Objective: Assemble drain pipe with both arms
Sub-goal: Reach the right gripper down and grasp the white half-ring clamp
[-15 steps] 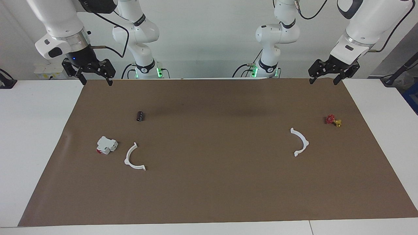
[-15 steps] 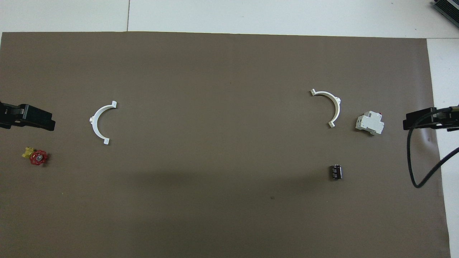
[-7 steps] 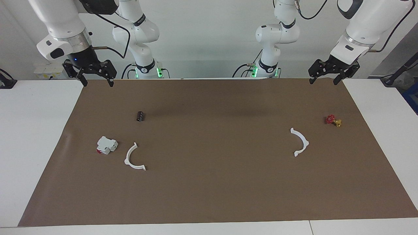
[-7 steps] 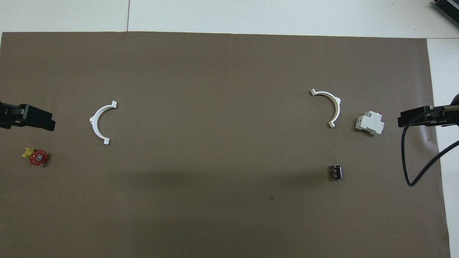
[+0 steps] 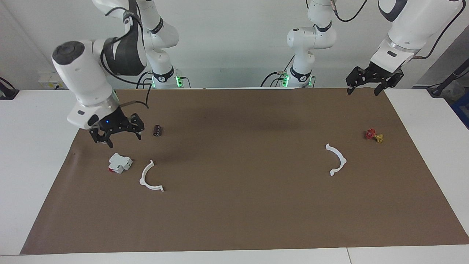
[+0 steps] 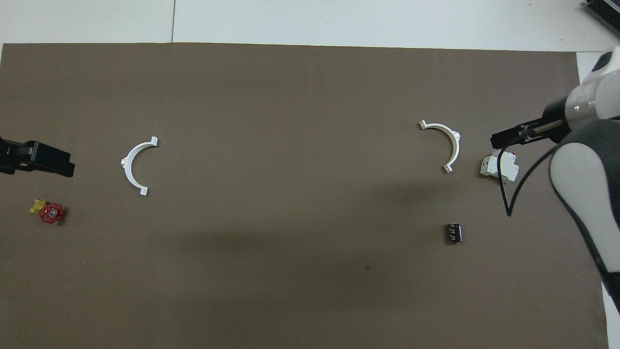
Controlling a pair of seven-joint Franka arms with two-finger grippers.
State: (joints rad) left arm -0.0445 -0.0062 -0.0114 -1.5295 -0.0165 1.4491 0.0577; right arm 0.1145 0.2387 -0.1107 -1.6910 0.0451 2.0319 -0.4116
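Looking across the tabletop [image 5: 44,154], you see the two halves of the drain pipe lying well apart on the brown mat [image 5: 234,212]. One white half-ring [image 5: 149,178] lies toward the right arm's end, just beside a white circuit breaker [image 5: 119,163] with a red end. The other half-ring [image 5: 337,160] lies toward the left arm's end, near a small red and yellow valve [image 5: 373,135].

Your right gripper [image 5: 119,136] hangs well above the mat beside the circuit breaker, on the side away from a small black cylinder [image 5: 157,130], jaws released and holding nothing. Your left gripper [image 5: 373,85] waits raised over the mat's corner at its own end, jaws also released and empty. Neither half-ring is touched.
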